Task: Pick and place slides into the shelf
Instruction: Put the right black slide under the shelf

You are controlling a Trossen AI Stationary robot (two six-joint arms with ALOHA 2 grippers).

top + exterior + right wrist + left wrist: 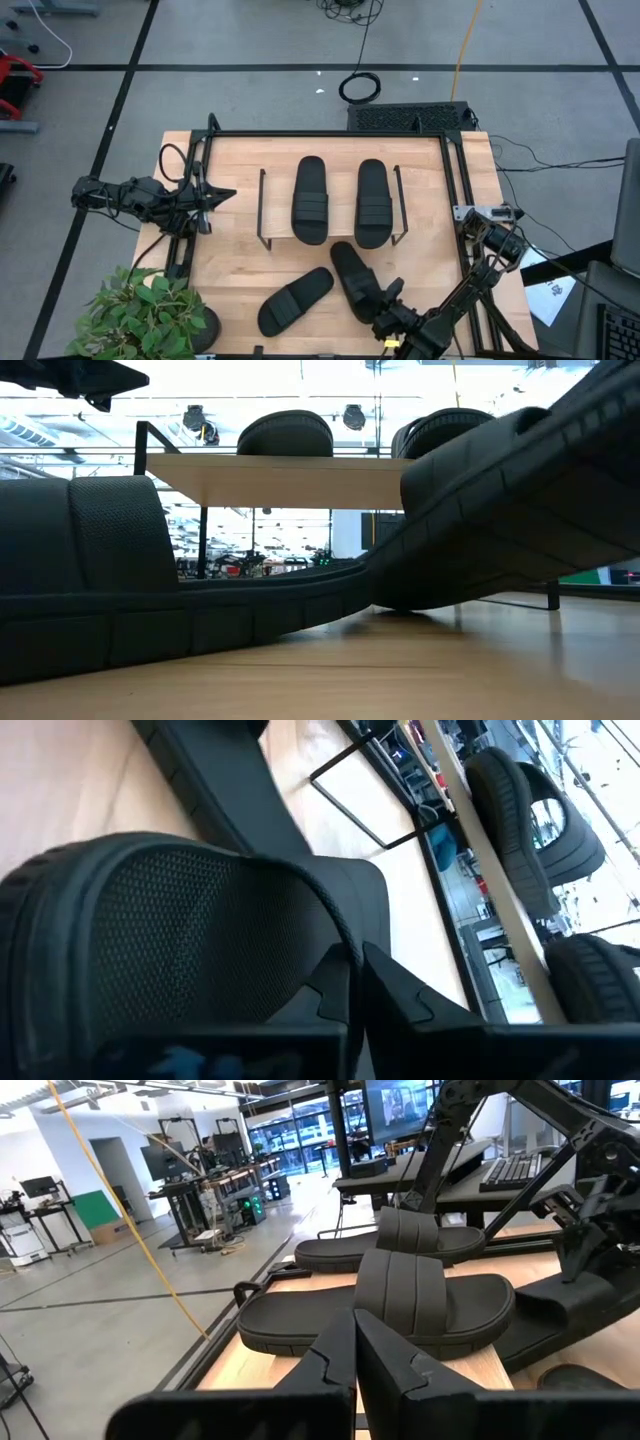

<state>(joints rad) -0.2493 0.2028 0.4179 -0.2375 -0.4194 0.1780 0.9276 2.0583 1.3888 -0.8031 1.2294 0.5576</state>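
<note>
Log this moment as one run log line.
shelf: two slides on top | right gripper: shut on third slide | fourth slide: on table | left gripper: shut, waiting left

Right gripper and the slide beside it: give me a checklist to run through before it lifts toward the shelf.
1. Right gripper shut on near slide, at its strap edge: ok.
2. Near slide level: not ok, the low view shows it tilted.
3. Room on shelf: cannot tell; left shelved slide and right shelved slide fill most of the top.
4. Other loose slide clear of the near slide: ok.
5. Left gripper shut, at the table's left edge, out of the way: ok.
</note>
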